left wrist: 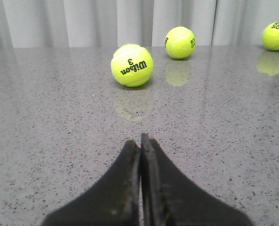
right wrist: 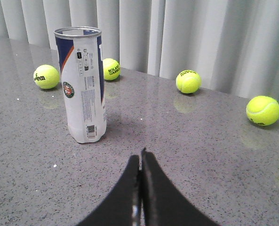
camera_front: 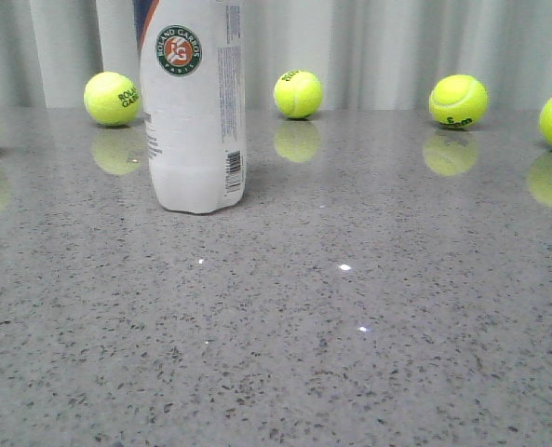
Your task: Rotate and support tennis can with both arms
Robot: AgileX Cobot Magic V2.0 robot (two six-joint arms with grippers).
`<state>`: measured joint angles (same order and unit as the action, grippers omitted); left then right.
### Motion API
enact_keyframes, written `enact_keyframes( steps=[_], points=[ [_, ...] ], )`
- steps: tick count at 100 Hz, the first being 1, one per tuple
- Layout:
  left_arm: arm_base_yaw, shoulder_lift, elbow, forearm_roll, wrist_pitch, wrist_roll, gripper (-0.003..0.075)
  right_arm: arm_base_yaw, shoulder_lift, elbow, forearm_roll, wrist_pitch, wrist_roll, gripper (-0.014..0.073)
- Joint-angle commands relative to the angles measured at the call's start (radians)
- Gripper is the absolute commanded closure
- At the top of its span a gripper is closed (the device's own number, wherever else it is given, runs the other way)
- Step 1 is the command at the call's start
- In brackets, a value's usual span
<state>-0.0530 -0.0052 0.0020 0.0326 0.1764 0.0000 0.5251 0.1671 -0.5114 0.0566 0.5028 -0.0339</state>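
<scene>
**Can upright, ahead of the right claw, both claws away from it**

Can [camera_front: 197, 102] stands upright on the grey surface [camera_front: 369, 335], its long axis vertical and the open silver rim uppermost, as my right wrist view shows. In the front view it sits left of centre, base flat, badge and barcode turned toward the camera.

From the right claw [right wrist: 140, 162] the can lies ahead and off to one side, well apart, with bare surface between. That claw is pressed together, its tips meeting in a thin seam and holding nothing. My left wrist view does not show the can at all; it looks out over the surface at balls only, the nearest being the Wilson ball [left wrist: 132, 65] straight ahead. The left claw [left wrist: 140, 146] is likewise pressed together and empty. Neither arm appears in the front view, so I cannot judge from there which is nearer; only the right has the can in sight.

My reading: nothing is started. Both claws must spread before they can take a body that wide, and a tall, light, empty can will tip easily if nudged high on one side. Four more balls [camera_front: 298, 93] lie scattered toward the curtain [camera_front: 387, 47], clear of the can.
</scene>
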Motion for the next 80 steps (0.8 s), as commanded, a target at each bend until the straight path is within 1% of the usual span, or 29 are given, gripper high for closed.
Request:
enact_keyframes(
  steps=[1,27,38,46,53,71,80],
  points=[
    [0.001,-0.034,0.042,-0.009,-0.071,0.0,0.0739,-0.005,0.013,-0.023,-0.008,-0.082,0.001,0.0654],
    [0.001,-0.034,0.042,-0.009,-0.071,0.0,0.0738,-0.005,0.013,-0.023,-0.008,-0.082,0.001,0.0654],
    [0.001,-0.034,0.042,-0.009,-0.071,0.0,0.0738,-0.005,0.013,0.007,-0.009,-0.106,0.001,0.0654],
    [0.001,-0.034,0.042,-0.009,-0.071,0.0,0.0738,-0.021,0.013,0.059,-0.009,-0.211,0.001,0.0654],
    [0.001,-0.034,0.042,-0.009,-0.071,0.0,0.0739,-0.066,0.013,0.121,-0.008,-0.326,0.002,0.0654],
    [0.001,-0.034,0.042,-0.009,-0.071,0.0,0.0739,-0.257,0.013,0.283,-0.009,-0.628,0.002,0.0654],
    [0.001,-0.034,0.042,-0.009,-0.071,0.0,0.0739,-0.354,0.008,0.358,-0.01,-0.706,0.002,0.0654]
  ],
)
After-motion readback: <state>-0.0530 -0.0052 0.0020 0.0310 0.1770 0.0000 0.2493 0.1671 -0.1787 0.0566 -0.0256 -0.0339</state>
